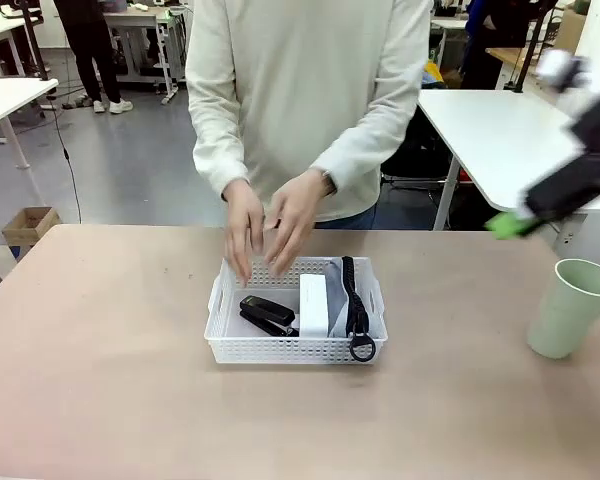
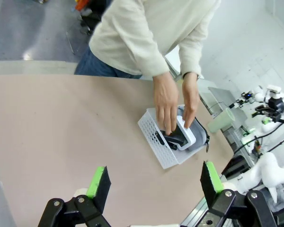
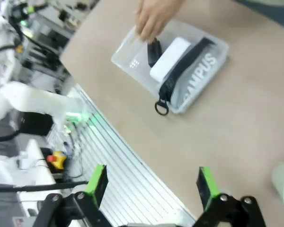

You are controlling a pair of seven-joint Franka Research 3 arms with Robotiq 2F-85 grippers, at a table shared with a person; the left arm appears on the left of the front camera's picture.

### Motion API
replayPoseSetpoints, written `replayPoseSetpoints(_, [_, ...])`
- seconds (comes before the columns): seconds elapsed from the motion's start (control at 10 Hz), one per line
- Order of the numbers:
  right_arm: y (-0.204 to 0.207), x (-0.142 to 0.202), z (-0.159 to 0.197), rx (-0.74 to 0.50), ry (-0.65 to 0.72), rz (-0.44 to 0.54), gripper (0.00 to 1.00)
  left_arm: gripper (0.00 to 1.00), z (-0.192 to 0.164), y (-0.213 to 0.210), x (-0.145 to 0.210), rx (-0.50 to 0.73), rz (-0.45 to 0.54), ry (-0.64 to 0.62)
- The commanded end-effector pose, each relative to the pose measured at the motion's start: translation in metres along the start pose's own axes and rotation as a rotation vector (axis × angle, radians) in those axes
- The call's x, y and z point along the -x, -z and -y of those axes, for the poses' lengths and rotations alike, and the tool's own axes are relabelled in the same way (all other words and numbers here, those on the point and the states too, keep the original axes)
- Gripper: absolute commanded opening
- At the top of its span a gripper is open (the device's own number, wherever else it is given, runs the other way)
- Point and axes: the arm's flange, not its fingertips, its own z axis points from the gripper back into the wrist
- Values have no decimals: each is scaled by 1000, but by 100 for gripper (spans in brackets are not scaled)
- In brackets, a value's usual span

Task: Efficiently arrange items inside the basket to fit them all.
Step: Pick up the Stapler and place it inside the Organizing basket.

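Basket: the white basket sits mid-table, just in front of the person.
Inside it: a black stapler on the left, a white box on edge in the middle, and a grey pouch on the right. The ring on the pouch's strap seems to hang over the front rim, though the blur leaves that unsure.
Cup: the pale green cup stands upright on the table, well apart from the basket on the robot's right.
Person's hands: both are over the basket's far left corner, fingers dipping in beside the stapler.
Left claw: jaws wide, holding nothing, high above the table.
Right claw: jaws wide, holding nothing, raised near the cup's side.
Risk, hands: the only free space lies under the person's fingers, so bringing the cup in now could strike them.
Risk, cup: it is tall and light, so an off-centre pinch could tip it.
Risk, ring: a passing finger could snag it and drag the pouch.
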Motion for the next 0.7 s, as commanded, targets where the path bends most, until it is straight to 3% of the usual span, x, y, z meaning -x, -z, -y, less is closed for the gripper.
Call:
replayPoseSetpoints(0.0, [-43,63,54,-161,119,197,100,100,1,0,0,12,9,3])
replayPoseSetpoints(0.1, [-58,107,86,-318,238,323,100,100,1,0,0,12,9,3])
replayPoseSetpoints(0.3, [-55,178,121,-396,527,494,100,100,1,0,0,12,9,3])
replayPoseSetpoints(0.4, [-43,203,129,-412,562,547,100,100,1,0,0,12,9,3])
replayPoseSetpoints(0.5, [-31,217,137,-438,509,584,100,100,1,0,0,12,9,3])
replayPoseSetpoints(0.6, [-15,227,144,-449,564,564,100,100,1,0,0,12,9,3])
